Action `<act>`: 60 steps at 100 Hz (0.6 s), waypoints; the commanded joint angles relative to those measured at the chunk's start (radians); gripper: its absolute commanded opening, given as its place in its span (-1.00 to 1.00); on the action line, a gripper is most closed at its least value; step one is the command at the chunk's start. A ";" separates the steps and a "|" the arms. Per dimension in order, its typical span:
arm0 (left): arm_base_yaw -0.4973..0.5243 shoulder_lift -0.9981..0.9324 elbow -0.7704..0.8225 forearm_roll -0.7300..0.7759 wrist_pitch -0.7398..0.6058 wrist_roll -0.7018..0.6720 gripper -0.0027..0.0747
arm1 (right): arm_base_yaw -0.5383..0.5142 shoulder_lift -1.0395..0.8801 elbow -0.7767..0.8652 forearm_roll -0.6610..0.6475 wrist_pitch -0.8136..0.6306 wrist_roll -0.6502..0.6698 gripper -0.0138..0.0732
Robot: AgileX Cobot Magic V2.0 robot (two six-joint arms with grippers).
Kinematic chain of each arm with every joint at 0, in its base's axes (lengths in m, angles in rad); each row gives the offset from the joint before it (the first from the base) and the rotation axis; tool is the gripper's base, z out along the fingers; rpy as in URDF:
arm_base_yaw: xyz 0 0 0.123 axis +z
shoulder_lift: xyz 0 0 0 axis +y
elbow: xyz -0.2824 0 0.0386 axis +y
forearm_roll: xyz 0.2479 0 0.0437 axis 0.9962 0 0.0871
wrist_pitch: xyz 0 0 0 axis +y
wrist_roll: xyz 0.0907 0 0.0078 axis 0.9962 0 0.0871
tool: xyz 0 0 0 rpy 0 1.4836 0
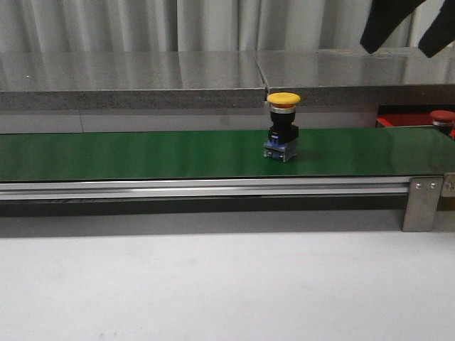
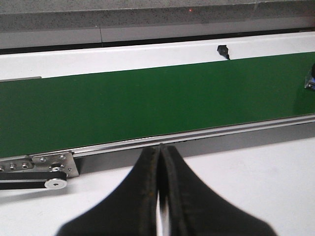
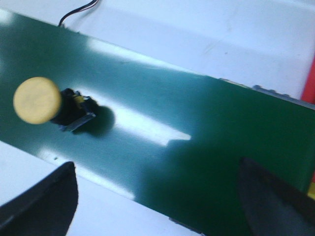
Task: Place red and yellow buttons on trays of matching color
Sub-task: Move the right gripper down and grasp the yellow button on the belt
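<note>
A yellow button (image 1: 283, 117) with a black body stands upright on the green conveyor belt (image 1: 142, 153), right of its middle. The right wrist view looks down on the yellow button (image 3: 37, 100). High above the belt's right end hangs my right gripper (image 1: 412, 32) (image 3: 157, 199), open, with nothing between its fingers (image 3: 47, 201); the button lies off to one side of them. A red button (image 1: 441, 117) sits on the red tray (image 1: 405, 119) at the far right behind the belt. My left gripper (image 2: 160, 150) is shut and empty over the white table, just before the belt's near rail. I see only a bit of the yellow tray, at the right edge of the right wrist view.
A steel rail (image 1: 206, 188) and bracket (image 1: 421, 204) run along the belt's near side. A grey ledge (image 1: 142, 89) runs behind the belt. White table (image 1: 213, 284) lies in front. A small black cable clip (image 2: 223, 50) sits beyond the belt.
</note>
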 commanded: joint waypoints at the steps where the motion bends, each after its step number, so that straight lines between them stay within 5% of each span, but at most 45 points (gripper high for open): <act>1: -0.010 0.004 -0.028 -0.015 -0.068 -0.004 -0.98 | 0.031 -0.011 -0.077 -0.002 0.043 -0.041 0.81; 22: -0.010 0.004 -0.028 -0.015 -0.068 -0.004 -0.98 | 0.097 0.054 -0.141 -0.003 0.137 -0.128 0.80; 60: -0.010 0.004 -0.028 -0.015 -0.068 -0.004 -0.98 | 0.133 0.159 -0.141 -0.003 -0.004 -0.197 0.80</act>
